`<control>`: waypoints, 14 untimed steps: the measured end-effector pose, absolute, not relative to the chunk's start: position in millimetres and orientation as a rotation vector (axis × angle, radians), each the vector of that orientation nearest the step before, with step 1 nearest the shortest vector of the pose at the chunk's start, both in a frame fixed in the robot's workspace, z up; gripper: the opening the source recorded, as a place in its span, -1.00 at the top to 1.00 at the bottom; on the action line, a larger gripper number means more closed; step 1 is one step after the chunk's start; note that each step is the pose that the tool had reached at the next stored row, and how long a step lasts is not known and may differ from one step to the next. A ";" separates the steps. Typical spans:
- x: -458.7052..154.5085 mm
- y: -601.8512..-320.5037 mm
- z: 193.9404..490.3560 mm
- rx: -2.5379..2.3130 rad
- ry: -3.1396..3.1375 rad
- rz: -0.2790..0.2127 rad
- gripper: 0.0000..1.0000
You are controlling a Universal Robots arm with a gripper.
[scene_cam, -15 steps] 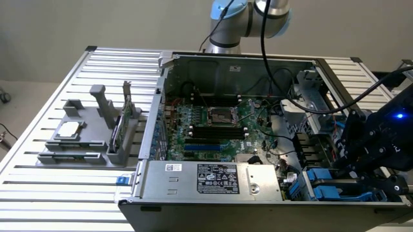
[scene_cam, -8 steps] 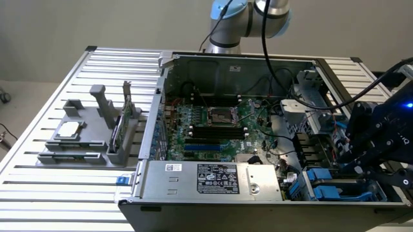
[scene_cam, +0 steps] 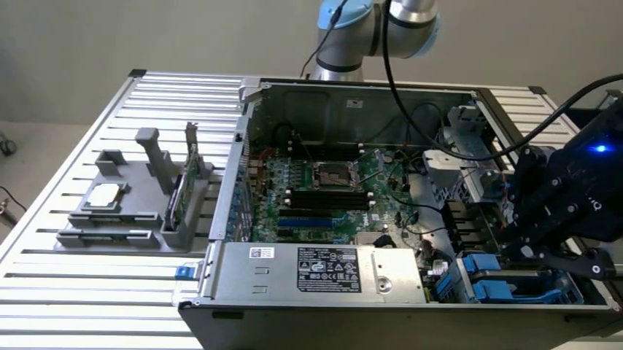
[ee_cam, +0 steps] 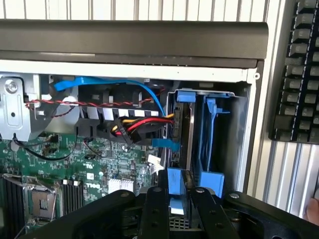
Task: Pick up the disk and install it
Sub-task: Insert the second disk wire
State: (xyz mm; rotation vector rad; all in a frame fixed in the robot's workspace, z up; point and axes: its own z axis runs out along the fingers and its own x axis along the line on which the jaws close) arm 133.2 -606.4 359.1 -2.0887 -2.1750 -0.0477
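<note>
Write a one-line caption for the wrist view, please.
Gripper part open around the blue-framed disk at the drive bay of the open computer case.

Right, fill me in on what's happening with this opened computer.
A single robot arm has its black gripper lowered into the open grey computer case, over the drive bays at the exterior view's right. In the wrist view its fingers are part open around the bright blue plastic carrier of the disk, which stands on edge at the mouth of a bay beside another blue drive carrier. The green motherboard lies open alongside. A grey parts holder sits on the slatted table.
</note>
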 end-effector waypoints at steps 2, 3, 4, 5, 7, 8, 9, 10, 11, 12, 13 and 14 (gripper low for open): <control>129.0 -606.4 360.7 -2.089 -2.175 -0.048 0.55; 127.0 -606.4 361.3 -2.089 -2.175 -0.048 0.69; 124.9 -606.4 361.8 -2.089 -2.175 -0.049 0.69; 123.3 -606.3 362.1 -2.089 -2.176 -0.050 0.79; 122.8 -606.4 362.2 -2.090 -2.177 -0.052 0.79; 122.8 -606.4 362.2 -2.090 -2.177 -0.052 0.79; 122.8 -606.4 362.2 -2.090 -2.177 -0.052 0.79; 122.8 -606.4 362.2 -2.090 -2.177 -0.052 0.79; 122.8 -606.3 362.2 -2.090 -2.176 -0.053 0.79; 122.8 -606.4 362.2 -2.089 -2.176 -0.054 0.79; 122.8 -606.4 362.3 -2.089 -2.176 -0.054 0.79; 122.8 -606.4 362.3 -2.089 -2.176 -0.054 0.79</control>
